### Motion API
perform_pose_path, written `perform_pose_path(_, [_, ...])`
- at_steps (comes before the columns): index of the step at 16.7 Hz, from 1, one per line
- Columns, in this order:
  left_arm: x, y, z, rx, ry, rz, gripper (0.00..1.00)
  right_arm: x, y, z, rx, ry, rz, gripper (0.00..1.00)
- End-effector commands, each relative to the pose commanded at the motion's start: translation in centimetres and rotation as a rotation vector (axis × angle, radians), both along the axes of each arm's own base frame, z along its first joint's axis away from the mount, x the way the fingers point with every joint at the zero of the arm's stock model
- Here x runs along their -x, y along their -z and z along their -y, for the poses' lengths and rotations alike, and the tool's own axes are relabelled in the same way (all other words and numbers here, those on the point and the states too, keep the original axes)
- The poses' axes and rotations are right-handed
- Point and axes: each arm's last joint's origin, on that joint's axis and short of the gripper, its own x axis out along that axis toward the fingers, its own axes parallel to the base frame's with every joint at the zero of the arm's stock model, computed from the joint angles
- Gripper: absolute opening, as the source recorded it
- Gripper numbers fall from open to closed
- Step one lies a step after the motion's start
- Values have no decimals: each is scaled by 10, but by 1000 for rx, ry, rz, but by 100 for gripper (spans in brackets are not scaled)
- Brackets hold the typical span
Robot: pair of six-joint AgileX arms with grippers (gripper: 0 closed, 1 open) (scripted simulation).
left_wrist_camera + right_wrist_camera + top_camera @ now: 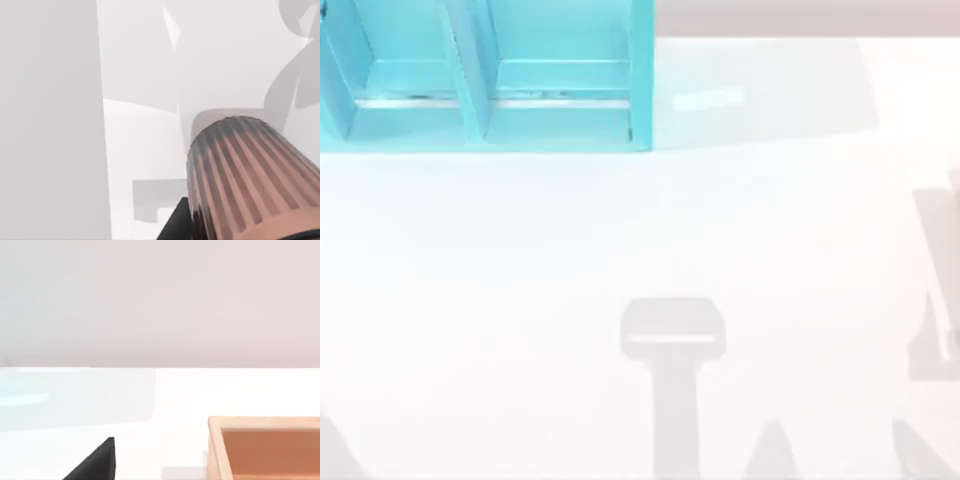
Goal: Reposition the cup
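The cup point(250, 175) is copper-coloured with fine vertical ribs and looms close in the left wrist view, tilted, its closed end pointing away from the camera. It hangs above the white table, which carries its grey shadow. My left gripper point(240, 232) is shut on the cup, and one black finger point(175, 227) presses against its side. A black part of my right gripper point(95, 465) shows low in the right wrist view, above the white table.
A turquoise shelf unit point(480, 80) with two open bays stands at the table's back left. An open wooden box point(265, 445) lies near my right gripper. A plain grey area lies past the table's edge beside the cup. Grey shadows cross the table's front.
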Motion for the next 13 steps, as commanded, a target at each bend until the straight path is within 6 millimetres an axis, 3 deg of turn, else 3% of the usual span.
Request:
perform_pose_path(2, [0,0,0,0,0,0,0,0,0,0,0,0,0,100])
perform_pose_path(13, [0,0,0,0,0,0,83,0,0,0,0,0,0,100])
